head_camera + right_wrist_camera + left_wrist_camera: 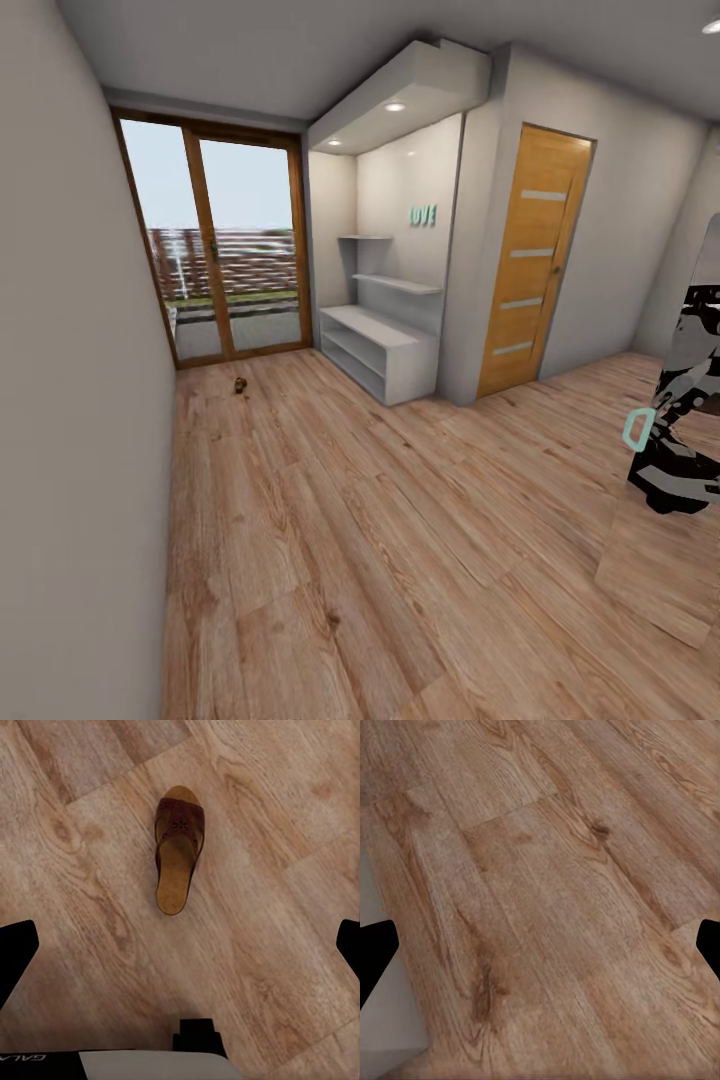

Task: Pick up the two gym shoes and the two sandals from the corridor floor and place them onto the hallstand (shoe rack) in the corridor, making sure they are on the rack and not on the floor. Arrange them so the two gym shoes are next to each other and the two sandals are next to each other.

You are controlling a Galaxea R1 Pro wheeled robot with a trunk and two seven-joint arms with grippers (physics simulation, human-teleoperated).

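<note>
One dark brown sandal (178, 847) with a tan insole lies flat on the wood-plank corridor floor (285, 907), straight ahead of my right gripper (180, 952). That gripper hangs above the floor, open and empty, short of the sandal. My left gripper (540, 952) is open too, with nothing but bare floor (547, 885) under it. The pale grey-white hallstand (380, 350) stands in a wall niche down the corridor, its shelves bare. The gym shoes are out of view.
A small brown object (240, 384) lies on the floor near the glass patio door (225, 250), too far off to identify. An orange wooden door (530, 260) is right of the hallstand. A grey wall (70, 400) runs close along my left. A black-and-grey patterned object with a mint-green handle shows at the right edge.
</note>
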